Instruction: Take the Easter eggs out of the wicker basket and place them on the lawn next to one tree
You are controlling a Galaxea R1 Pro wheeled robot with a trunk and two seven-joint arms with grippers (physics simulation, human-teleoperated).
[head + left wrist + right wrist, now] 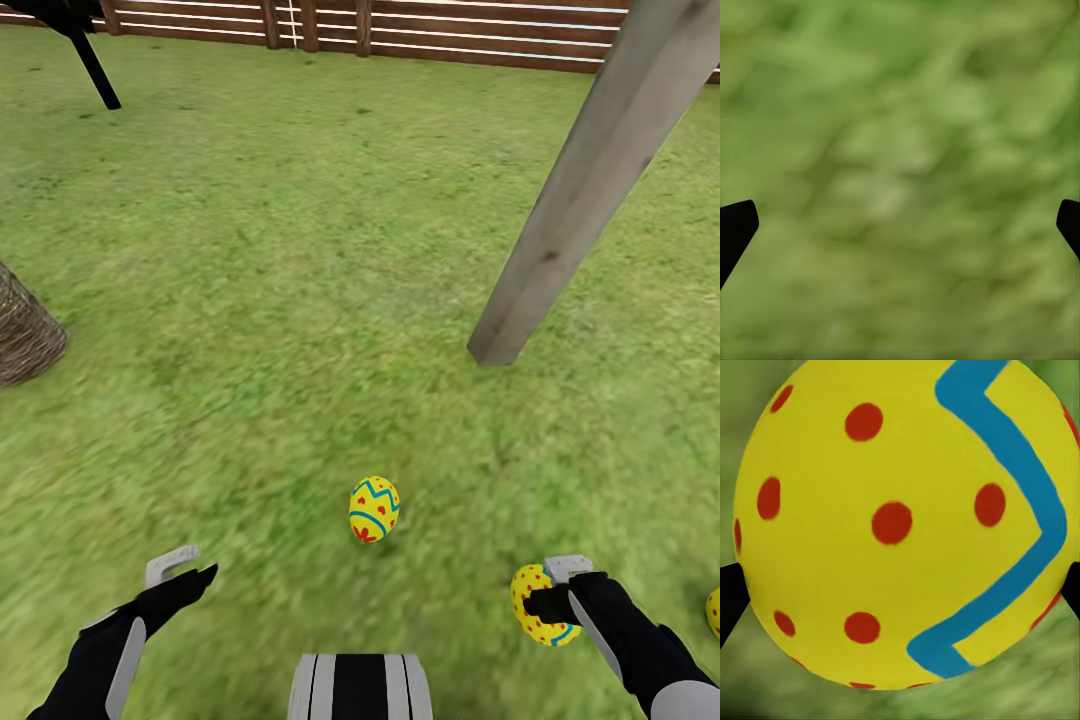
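**Third egg between open fingers, two on the grass near the trunk**

Nearest the camera, the right gripper is open around a spotted egg on the lawn, its fingers spread wide. The left gripper hangs spread apart and empty. A second egg lies on the grass ahead; a third shows at the right edge. Farther off stands the leaning pale trunk, with the wicker basket well apart at left, its inside hidden. Judged so, no held egg remains.
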